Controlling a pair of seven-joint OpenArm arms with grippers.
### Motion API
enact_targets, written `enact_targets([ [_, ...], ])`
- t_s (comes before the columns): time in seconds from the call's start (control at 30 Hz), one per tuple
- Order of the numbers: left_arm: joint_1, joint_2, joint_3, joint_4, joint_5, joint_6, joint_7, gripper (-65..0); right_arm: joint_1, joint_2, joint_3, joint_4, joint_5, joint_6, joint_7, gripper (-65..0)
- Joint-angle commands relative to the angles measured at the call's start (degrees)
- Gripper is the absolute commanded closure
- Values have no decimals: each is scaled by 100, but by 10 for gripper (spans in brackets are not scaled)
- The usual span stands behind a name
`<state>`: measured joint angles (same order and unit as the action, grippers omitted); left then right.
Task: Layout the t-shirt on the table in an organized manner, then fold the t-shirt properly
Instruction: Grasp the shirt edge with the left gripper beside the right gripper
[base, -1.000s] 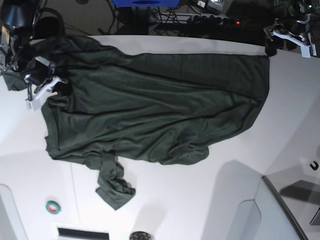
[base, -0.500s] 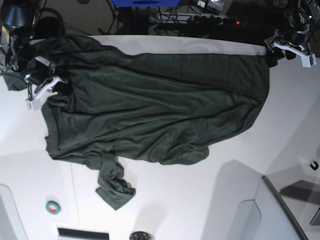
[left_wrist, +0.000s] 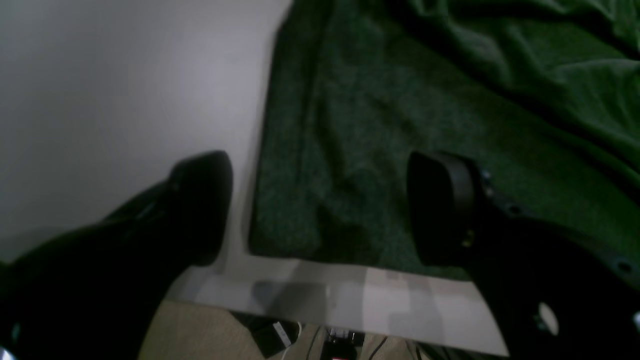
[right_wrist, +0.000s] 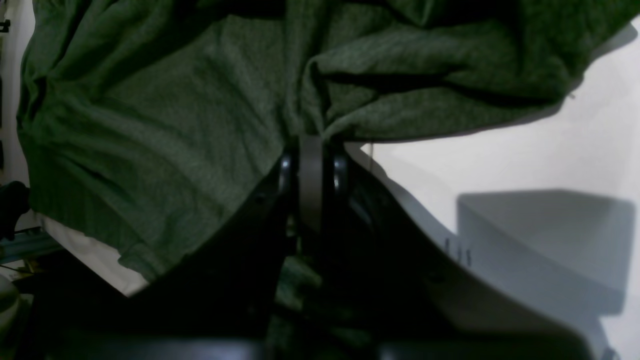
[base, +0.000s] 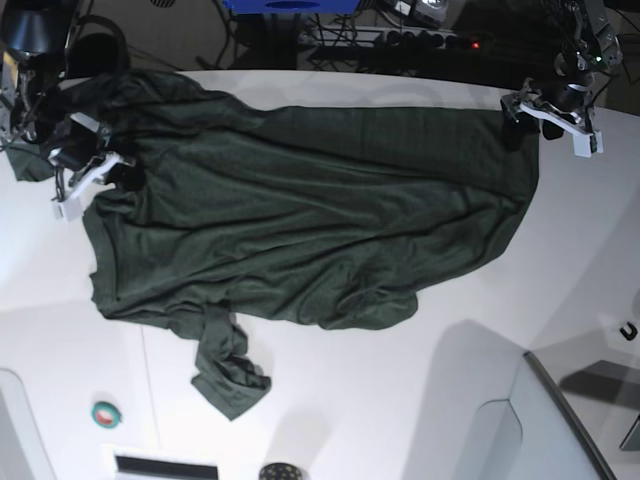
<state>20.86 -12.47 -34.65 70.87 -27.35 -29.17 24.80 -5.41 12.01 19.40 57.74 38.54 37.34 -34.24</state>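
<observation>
Here the table (base: 400, 420), broad and white, carries the t-shirt (base: 300, 230), spread wrinkled with its long axis running side to side across the base view, hem toward the left arm, 1 sleeve trailing off its near edge. Beyond the far edge lie dark floor and cables. The right gripper (right_wrist: 312, 150) is clamped on bunched cloth. The left gripper (left_wrist: 320, 210) hangs over the hem corner, fingers (left_wrist: 440, 210) wide apart, holding nothing.
</observation>
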Motion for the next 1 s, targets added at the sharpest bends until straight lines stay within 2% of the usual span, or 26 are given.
enact_targets([
  [0.0, 37, -23, 50, 21, -3, -24, 118, -522, 0, 78, 25, 24, -184, -82, -132, 0],
  [0.07, 46, -15, 120, 21, 6, -24, 118, -490, -8, 87, 34, 24, -184, -82, -132, 0],
  [0.1, 46, -15, 164, -15, 6, -24, 118, -439, -8, 87, 34, 24, -184, -82, -132, 0],
  [0.2, 19, -15, 393, -401, -21, -50, 109, -219, -8, 87, 34, 24, -184, -82, -132, 0],
  [0.27, -139, -23, 674, -612, -21, -50, 109, -31, -8, 87, 34, 51, -184, -82, -132, 0],
  [0.3, -165, -23, 745, -639, -21, -50, 109, 0, -8, 87, 34, 77, -184, -82, -141, 0],
  [0.43, -86, -59, 788, -287, -29, -50, 145, 0, -369, 87, 34, 912, -184, -134, -167, -2],
  [0.5, 116, -76, 701, 214, -29, -50, 373, 0, -650, 69, 43, 1554, -184, -169, -255, -2],
  [0.63, 397, -76, 50, 1278, -12, -50, 1006, 0, -976, 8, 342, 2486, -167, -609, -730, -3],
  [0.77, 459, -76, -240, 1946, -3, -50, 1402, 0, -993, -89, 561, 2846, -184, -662, -1073, -3],
  [0.83, 459, -76, -240, 2104, 6, -50, 1446, 0, -976, -89, 588, 2996, -193, -662, -1257, -3],
  [0.97, 397, -76, -170, 2095, 23, -50, 1454, 0, -852, -71, 570, 2794, -281, -671, -1293, -3],
])
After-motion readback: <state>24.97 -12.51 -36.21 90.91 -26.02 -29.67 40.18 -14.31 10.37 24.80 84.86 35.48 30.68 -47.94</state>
